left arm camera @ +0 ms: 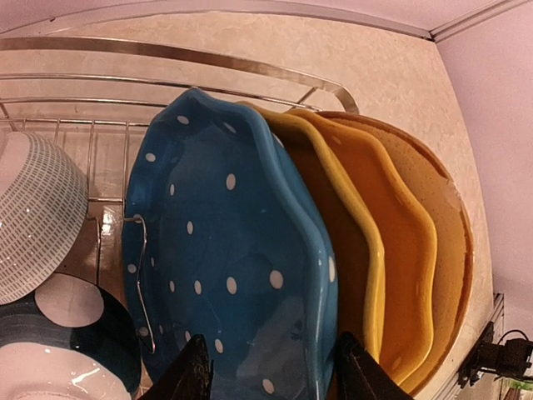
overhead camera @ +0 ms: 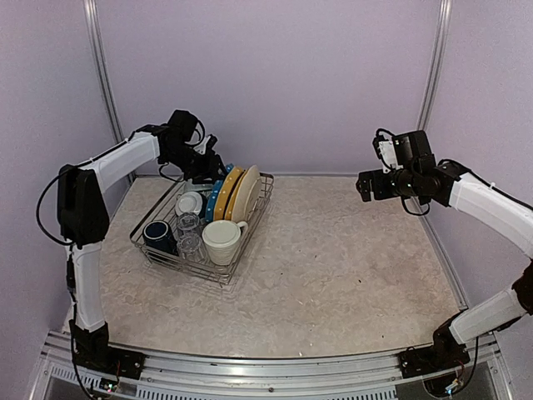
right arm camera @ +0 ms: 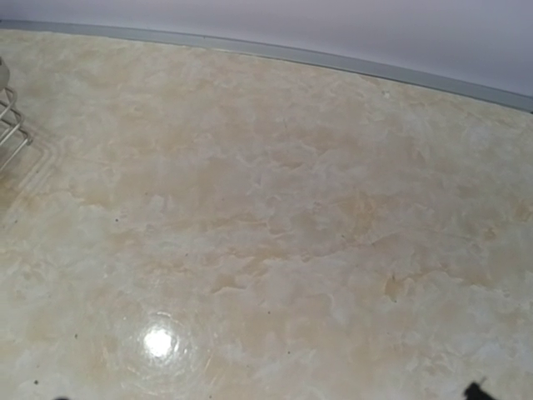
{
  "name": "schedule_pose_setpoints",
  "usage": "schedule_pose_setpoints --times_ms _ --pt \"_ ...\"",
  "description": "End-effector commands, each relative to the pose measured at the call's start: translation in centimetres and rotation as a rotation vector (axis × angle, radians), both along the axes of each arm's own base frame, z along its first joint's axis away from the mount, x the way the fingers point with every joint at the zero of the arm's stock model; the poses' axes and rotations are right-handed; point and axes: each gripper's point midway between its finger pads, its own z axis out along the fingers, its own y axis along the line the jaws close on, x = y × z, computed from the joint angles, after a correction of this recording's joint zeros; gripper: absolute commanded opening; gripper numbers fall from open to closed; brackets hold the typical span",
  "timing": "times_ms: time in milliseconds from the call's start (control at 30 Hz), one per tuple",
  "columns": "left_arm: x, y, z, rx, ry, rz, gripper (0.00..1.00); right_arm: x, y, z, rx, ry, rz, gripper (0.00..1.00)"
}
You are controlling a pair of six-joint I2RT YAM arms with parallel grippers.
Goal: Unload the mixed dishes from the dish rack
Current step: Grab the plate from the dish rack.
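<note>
Four plates stood on edge at the far end of the dish rack point(overhead camera: 251, 225): blue dotted plate point(left arm camera: 225, 250), two yellow plates point(left arm camera: 354, 225), cream plate point(overhead camera: 248, 193), packed face to face. As far as I could see nothing was out of the rack; cream mug point(overhead camera: 221, 240), navy mug point(overhead camera: 158, 235), glasses point(overhead camera: 189, 225) and a white-lined bowl point(overhead camera: 190, 202) all sat inside it.

I judged the step to be the first pick, blue plate. I had the left gripper point(left arm camera: 273, 354) over the plate's top rim, jaws apart, one finger on the blue face side, the other in front of the nearer yellow plate. No clamp that I could see; whether a pad touched the rim I couldn't tell. The right gripper point(overhead camera: 364, 185) hung high over the far right of the table point(overhead camera: 333, 275), jaws wide, holding nothing; its wrist view showed only bare tabletop and a corner of the rack.

Next move, my call: get the outer finger into the slim gap between blue and yellow, close on the blue rim only, then lift straight up. A thin wire prong point(left arm camera: 141, 275) stood against the blue face, so dragging sideways risked a snag. The nearer yellow plate was touching or nearly touching the blue, so a tilt might tip it.

Room: tight on the left, with the back wall point(overhead camera: 266, 83) close behind the arm and the rack's rim under it. The middle and right of the table had plenty of open space for setting the plate down.
</note>
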Motion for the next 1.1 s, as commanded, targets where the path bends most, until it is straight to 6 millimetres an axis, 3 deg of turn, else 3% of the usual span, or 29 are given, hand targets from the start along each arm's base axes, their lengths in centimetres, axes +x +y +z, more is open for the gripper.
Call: schedule_pose_setpoints --times_ms 0,200,300,433,533,667,733,800,1067 --pt "0.2 2.7 -3.6 0.232 0.020 0.058 0.46 -0.4 0.6 -0.7 0.015 0.014 0.016 1.00" --pt "0.4 3.4 -3.9 0.331 0.005 0.076 0.38 -0.4 0.9 -0.9 0.027 0.020 0.022 1.00" --pt "0.4 3.2 -3.7 0.349 0.000 0.072 0.30 -0.3 0.9 -1.0 0.033 0.021 0.021 1.00" --pt "0.7 4.7 -4.5 0.469 0.008 0.124 0.18 -0.4 1.1 -1.3 0.038 0.029 0.025 1.00" --pt "0.3 3.9 -4.9 0.414 0.041 0.092 0.17 -0.5 1.0 -1.3 0.042 0.030 0.024 1.00" --pt "0.1 2.5 -3.9 0.343 0.034 0.052 0.15 -0.5 1.1 -1.4 0.048 0.031 0.024 1.00" --pt "-0.1 2.0 -3.3 0.315 0.029 0.039 0.17 -0.5 1.1 -1.4 0.050 0.031 0.025 1.00" --pt "0.2 2.4 -3.0 0.336 0.019 0.052 0.26 -0.5 1.1 -1.3 0.052 0.029 0.021 1.00" --pt "0.0 4.3 -5.7 0.504 0.044 0.056 0.41 -0.8 1.0 -1.3 0.061 0.025 0.023 1.00"
